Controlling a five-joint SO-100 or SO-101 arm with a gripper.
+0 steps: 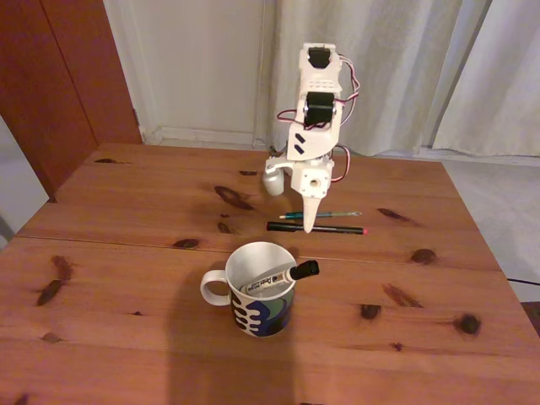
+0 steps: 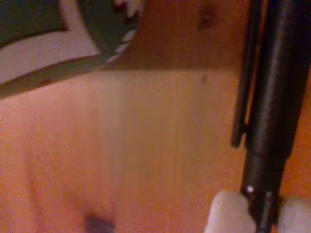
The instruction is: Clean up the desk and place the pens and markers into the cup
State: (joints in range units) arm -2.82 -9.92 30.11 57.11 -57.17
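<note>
With the fingers [image 2: 260, 213] seen clamped on the black pen [image 2: 272, 111] in the wrist view, the cup [image 1: 260, 291] is found nearer than them on the counter [image 1: 118, 337], the marker [image 1: 283, 276] leaning inside it. The teal pen [image 1: 325, 214] is seen just behind the fingers.

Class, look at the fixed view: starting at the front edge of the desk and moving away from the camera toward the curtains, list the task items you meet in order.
Cup with the white marker leaning in it → black pen → teal-green pen, lying just beyond the black one.
</note>
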